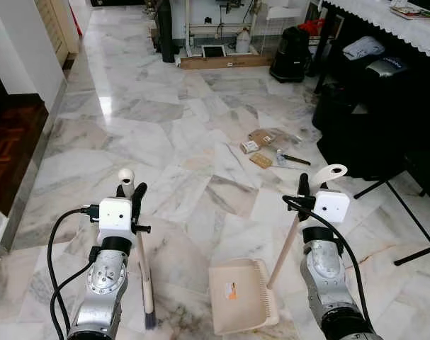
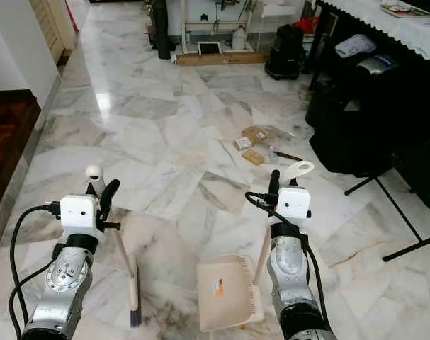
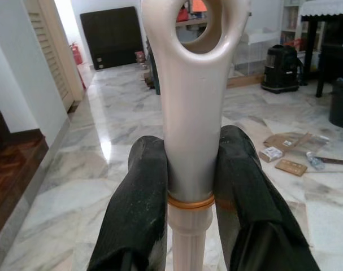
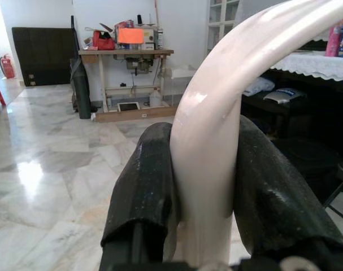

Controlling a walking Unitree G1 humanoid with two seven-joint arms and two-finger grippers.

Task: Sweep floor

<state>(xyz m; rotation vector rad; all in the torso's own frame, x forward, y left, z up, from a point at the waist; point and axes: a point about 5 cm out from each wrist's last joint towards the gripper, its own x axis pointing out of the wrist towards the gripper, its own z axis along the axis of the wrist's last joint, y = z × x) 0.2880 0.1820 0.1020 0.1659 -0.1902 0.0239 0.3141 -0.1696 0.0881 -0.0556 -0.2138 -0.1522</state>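
Far left, a dark wooden step drops beside a white wall; pale marble floor runs ahead from there.

Left gripper: both black fingers clenched round the cream broom handle, just below its hanging loop. The shaft runs down and back from the fingers to the dark bristle head, which rests on the floor close to the robot.

Just right of the bristles lies the cream dustpan, flat on the marble, its open lip facing the broom. Its long handle slants up to the right gripper, whose fingers grasp it tight under the curved loop end.

Beyond both sets of fingers, well ahead and somewhat to the right: a small scatter of litter, made up of cardboard scraps, a small box and something clear and crumpled. It lies near the foot of a dark table with a lace-edged cloth. A black vacuum cleaner stands farther off by the back wall.

Judgement: tools are in hand, the sweep itself not begun. The rubbish is well apart from bristles and pan. The next move calls for walking forward toward the scatter, setting the pan down just beside it, then drawing the bristles through the scraps toward the pan lip. Watch the table's stand legs on the right.
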